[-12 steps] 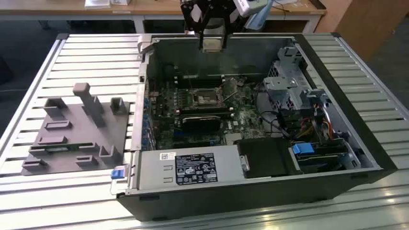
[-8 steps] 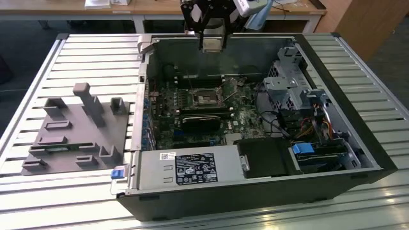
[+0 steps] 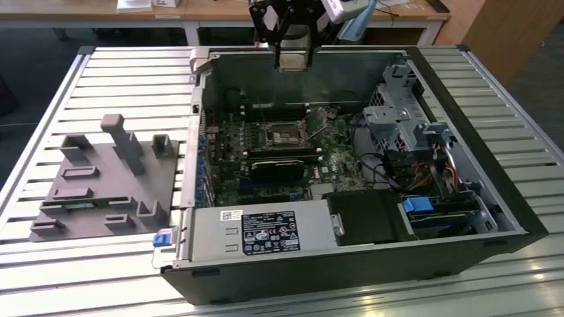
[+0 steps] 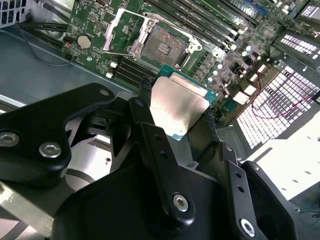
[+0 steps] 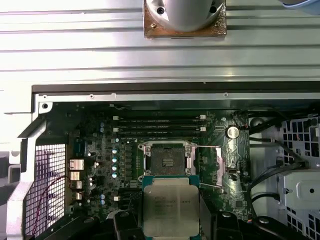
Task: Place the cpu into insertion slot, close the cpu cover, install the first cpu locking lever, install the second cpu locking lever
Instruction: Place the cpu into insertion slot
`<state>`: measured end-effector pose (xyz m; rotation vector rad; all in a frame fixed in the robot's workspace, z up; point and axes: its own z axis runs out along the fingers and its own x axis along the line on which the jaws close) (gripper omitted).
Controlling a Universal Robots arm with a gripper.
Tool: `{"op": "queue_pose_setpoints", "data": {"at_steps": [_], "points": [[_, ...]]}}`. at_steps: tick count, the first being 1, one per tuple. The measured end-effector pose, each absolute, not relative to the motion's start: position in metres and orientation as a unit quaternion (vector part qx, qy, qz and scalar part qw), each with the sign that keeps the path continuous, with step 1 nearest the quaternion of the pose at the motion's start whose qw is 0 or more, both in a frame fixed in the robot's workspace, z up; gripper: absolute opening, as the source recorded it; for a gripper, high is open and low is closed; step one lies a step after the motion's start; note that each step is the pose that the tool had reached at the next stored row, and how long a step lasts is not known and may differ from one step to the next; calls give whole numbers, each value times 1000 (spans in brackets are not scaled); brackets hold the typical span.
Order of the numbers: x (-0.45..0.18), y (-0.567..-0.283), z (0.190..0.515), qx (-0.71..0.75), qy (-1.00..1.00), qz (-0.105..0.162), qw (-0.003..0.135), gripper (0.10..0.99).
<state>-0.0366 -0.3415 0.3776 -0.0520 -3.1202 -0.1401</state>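
1. Gripping the cpu by its edges, the end effector hangs high over the open computer case.
2. Insertion slot lies below the end effector, bare; cpu cover stands swung open beside it.
3. Judged: nothing seated yet; placement, cover and both levers remain.
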Motion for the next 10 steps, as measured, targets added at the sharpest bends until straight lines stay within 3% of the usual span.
{"op": "queue_pose_setpoints", "data": {"at_steps": [10], "points": [[-37, -342, 378, -24, -999, -45, 9, 541]]}}
